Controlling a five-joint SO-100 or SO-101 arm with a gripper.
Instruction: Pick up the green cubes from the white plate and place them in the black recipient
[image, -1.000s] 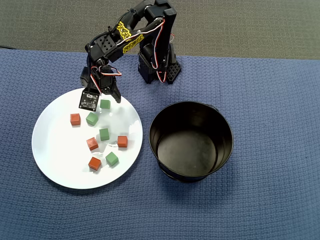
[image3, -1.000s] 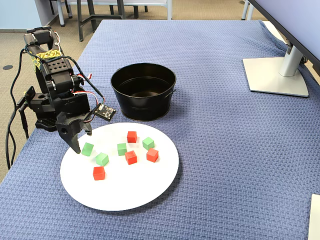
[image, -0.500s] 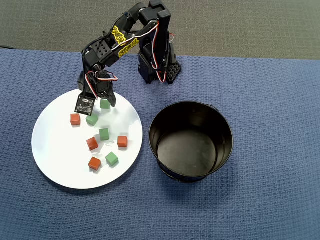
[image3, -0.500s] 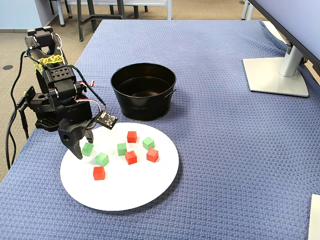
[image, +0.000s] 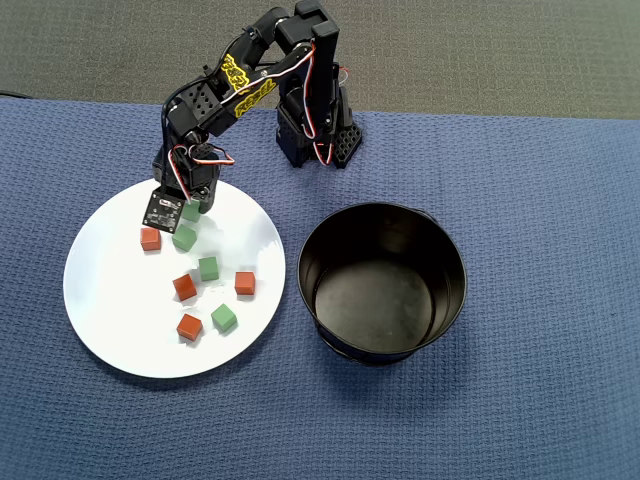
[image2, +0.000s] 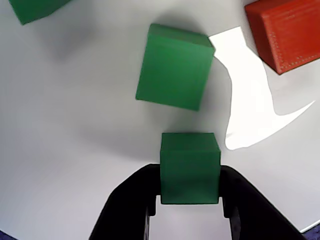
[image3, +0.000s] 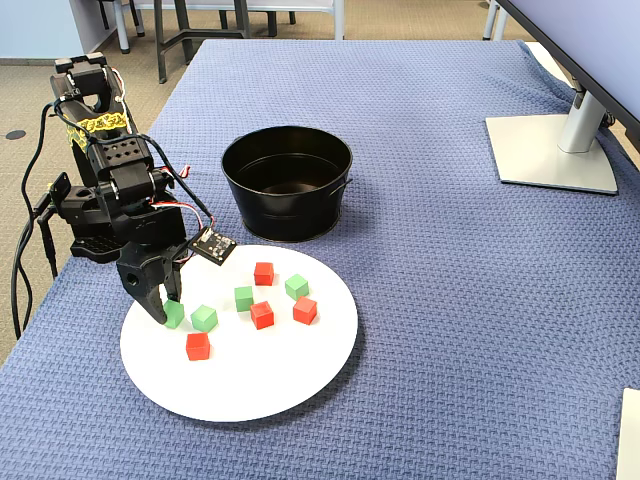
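Down on the white plate (image: 120, 330) at the left of the overhead view, with the gripper (image2: 190, 200) narrowed around one green cube (image2: 190, 167), a black finger (image2: 127, 205) pressed against each side at the bottom of the wrist view. Just above it in that view, a second green cube (image2: 175, 66), apart from the first; at upper right, a red cube (image2: 285, 32). Elsewhere on the plate, more green and red cubes scattered. Right of the plate, the black pot (image: 382, 282), nothing inside, on blue cloth (image: 540, 200).
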